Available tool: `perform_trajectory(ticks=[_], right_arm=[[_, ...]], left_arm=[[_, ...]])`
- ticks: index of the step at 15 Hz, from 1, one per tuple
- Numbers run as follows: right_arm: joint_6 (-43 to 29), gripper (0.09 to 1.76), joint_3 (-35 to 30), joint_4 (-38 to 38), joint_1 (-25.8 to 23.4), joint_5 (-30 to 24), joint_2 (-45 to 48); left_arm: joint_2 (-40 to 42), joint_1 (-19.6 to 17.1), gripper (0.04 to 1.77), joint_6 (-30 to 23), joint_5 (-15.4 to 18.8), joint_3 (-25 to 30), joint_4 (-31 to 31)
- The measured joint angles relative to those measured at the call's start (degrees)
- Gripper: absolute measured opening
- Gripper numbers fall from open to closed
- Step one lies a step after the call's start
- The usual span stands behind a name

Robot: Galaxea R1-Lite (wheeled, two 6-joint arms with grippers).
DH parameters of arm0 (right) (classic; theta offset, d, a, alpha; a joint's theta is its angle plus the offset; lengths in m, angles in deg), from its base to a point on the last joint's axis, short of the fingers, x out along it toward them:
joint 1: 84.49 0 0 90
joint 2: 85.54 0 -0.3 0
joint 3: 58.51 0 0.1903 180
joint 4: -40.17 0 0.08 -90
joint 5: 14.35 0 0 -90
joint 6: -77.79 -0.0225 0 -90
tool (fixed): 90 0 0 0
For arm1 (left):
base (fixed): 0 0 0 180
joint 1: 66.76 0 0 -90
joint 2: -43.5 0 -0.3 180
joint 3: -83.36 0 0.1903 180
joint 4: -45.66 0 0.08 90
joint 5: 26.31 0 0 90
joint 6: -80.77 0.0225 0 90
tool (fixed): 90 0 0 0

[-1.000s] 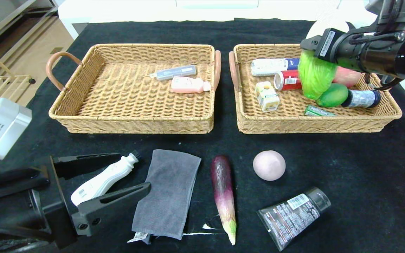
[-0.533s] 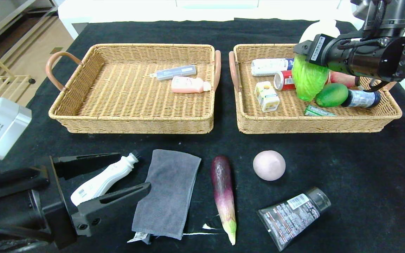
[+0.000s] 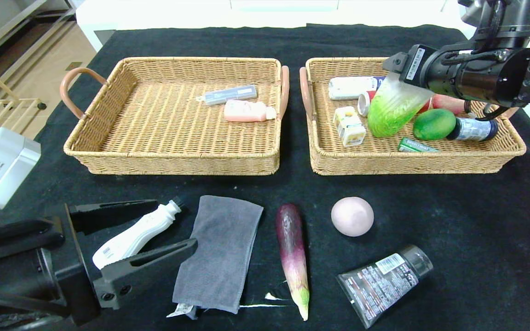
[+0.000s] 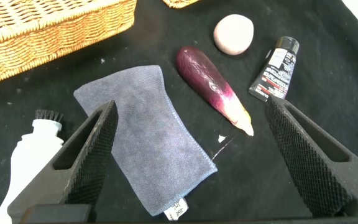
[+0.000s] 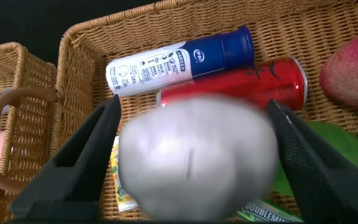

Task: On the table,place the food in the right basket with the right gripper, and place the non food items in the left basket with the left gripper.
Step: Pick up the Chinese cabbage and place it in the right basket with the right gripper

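- While the right hand (image 3: 396, 76) hangs over the right basket (image 3: 499, 158) at about one o'clock on the bench (image 3: 467, 216), its fingers stand wide apart and the cabbage (image 3: 390, 110) sits just below them, leafy end down among the food.
- From the right wrist view the cabbage's pale base (image 5: 194, 158) lies between the two spread fingers (image 5: 82, 165); whether they touch it is hard to say, but they do not look clamped on it.
- Around it in that basket: a white and blue bottle (image 3: 352, 86), a red can (image 3: 365, 102), a yellow carton (image 3: 349, 126), a green mango (image 3: 434, 124) and a gum pack (image 3: 416, 146).
- At eleven o'clock the left basket (image 3: 108, 156) holds a pink bottle (image 3: 246, 111) and a grey tube (image 3: 228, 94).
- At seven o'clock the left hand (image 3: 154, 230) is fully open with nothing in it, held well above the table with the white brush bottle (image 3: 131, 236) outside its left finger.
- Along the near edge lie a grey cloth (image 3: 221, 253), an eggplant (image 3: 292, 257), a pink ball (image 3: 352, 216) and a black tube (image 3: 382, 282).
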Motion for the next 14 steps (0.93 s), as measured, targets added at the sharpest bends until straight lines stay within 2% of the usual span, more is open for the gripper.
perform_trajectory(ticks=[6, 10, 14], right_arm=[[0.06, 1.69, -0.09, 0.09, 0.02, -0.02, 0.05], [2.82, 1.70, -1.13, 0.32, 0.05, 0.00, 1.21], [3.80, 1.70, -7.39, 2.80, 2.04, -0.05, 5.35]], left_arm=[[0.05, 0.00, 1.72, 0.00, 0.00, 0.02, 0.00], [0.05, 0.00, 1.72, 0.00, 0.01, -0.01, -0.02], [0.02, 0.00, 1.72, 0.00, 0.00, 0.02, 0.00]])
